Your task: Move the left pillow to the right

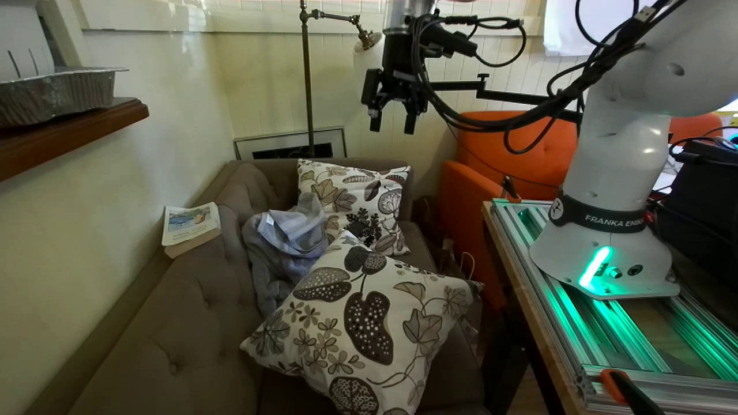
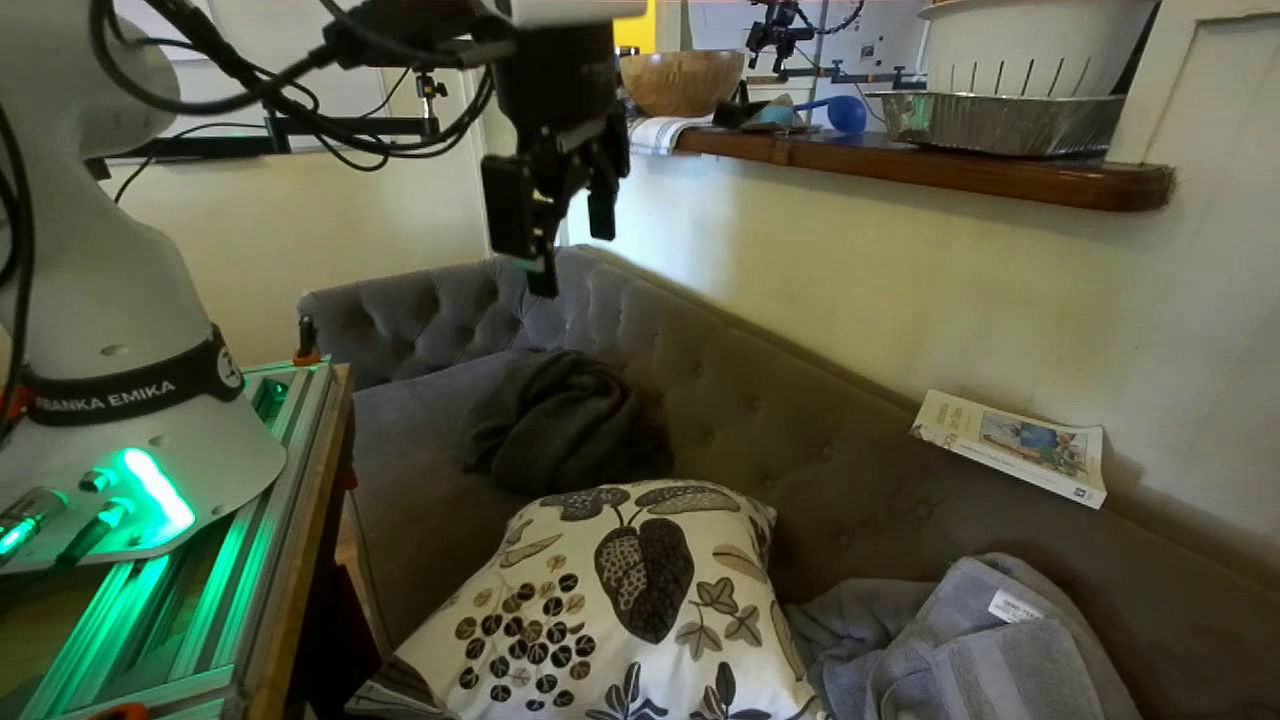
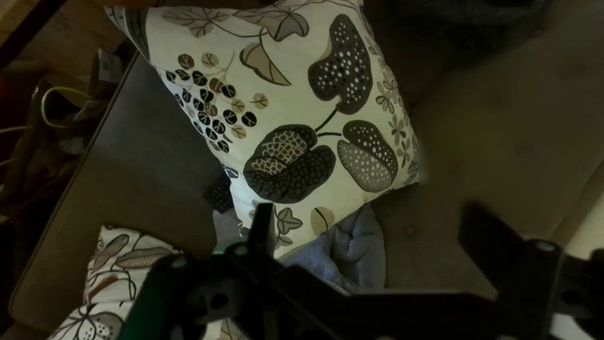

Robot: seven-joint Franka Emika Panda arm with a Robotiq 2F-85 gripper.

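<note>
Two white pillows with leaf prints lie on the sofa; I cannot tell which one the task calls left. The flat pillow lies on the seat and also shows in an exterior view and in the wrist view. The leaning pillow rests against the sofa arm and shows partly at the lower left of the wrist view. My gripper hangs high above the sofa, apart from both pillows. It also shows in an exterior view. In the wrist view its fingers are wide apart with nothing between them.
A grey-blue towel lies beside the pillows. A dark blanket lies farther along the sofa. A book rests on the backrest. A floor lamp, a wooden shelf and an orange chair stand around.
</note>
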